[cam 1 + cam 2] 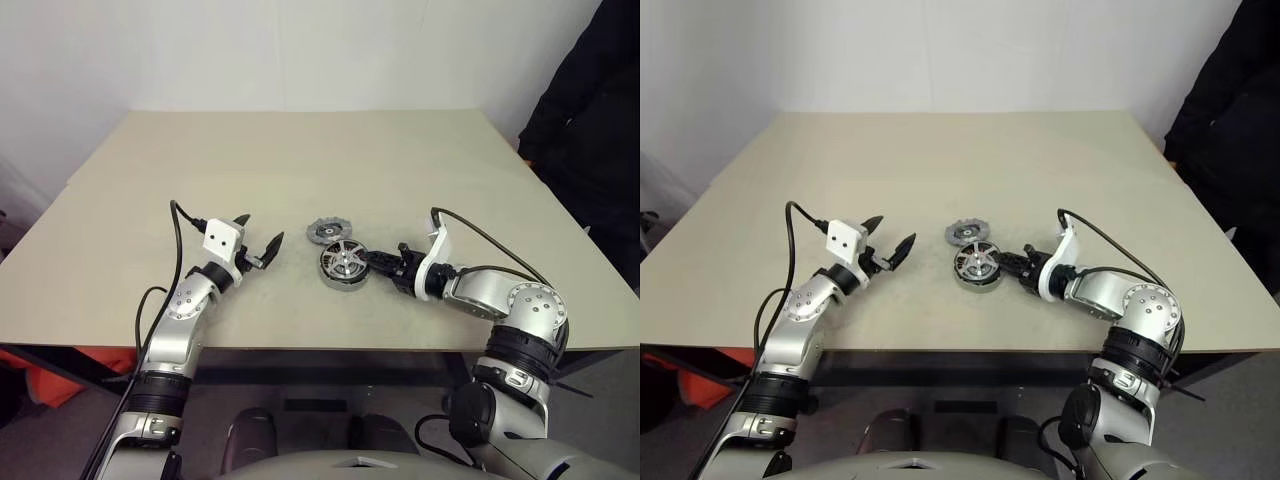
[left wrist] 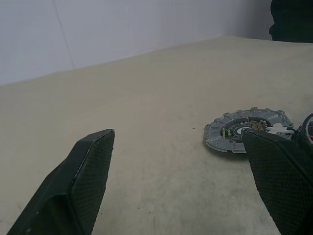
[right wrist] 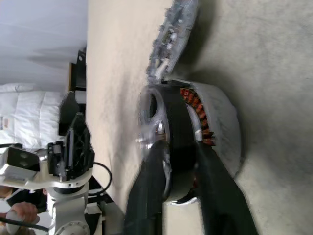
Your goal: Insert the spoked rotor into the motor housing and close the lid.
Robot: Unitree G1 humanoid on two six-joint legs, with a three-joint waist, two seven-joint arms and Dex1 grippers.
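Resting near the middle of the beige tabletop [image 1: 300, 160], the spoked rotor [image 1: 343, 265] sits on top of the motor housing [image 3: 220, 122], tilted rather than seated flat, its black rim raised off the copper-brown windings. My right gripper [image 1: 378, 263] reaches in from the right with its two black fingers [image 3: 146, 186] on either side of that black rim; they stand narrow, close against the rim, though I cannot tell whether they are pressing on it or just beside it.

From the head views the rotor's silver spokes face up, with the housing's pale wall showing below. The right wrist view shows the stack side-on: the housing's pale outer wall, the windings and the lifted rotor edge. It also shows my other arm across the tabletop.

The lid [image 1: 325, 231] lies flat on the tabletop just behind the rotor, on the far side from me, very near the housing; whether the two touch I cannot tell. In the left wrist view the lid [image 2: 247, 129] shows its notched edge and its cut-outs.

My left gripper [image 1: 262, 243] hovers to the left of the parts, well apart from them, jaws spread wide and holding nothing, pointing toward the lid.

A person in dark clothing [image 1: 590, 130] stands at the far right edge of the tabletop.
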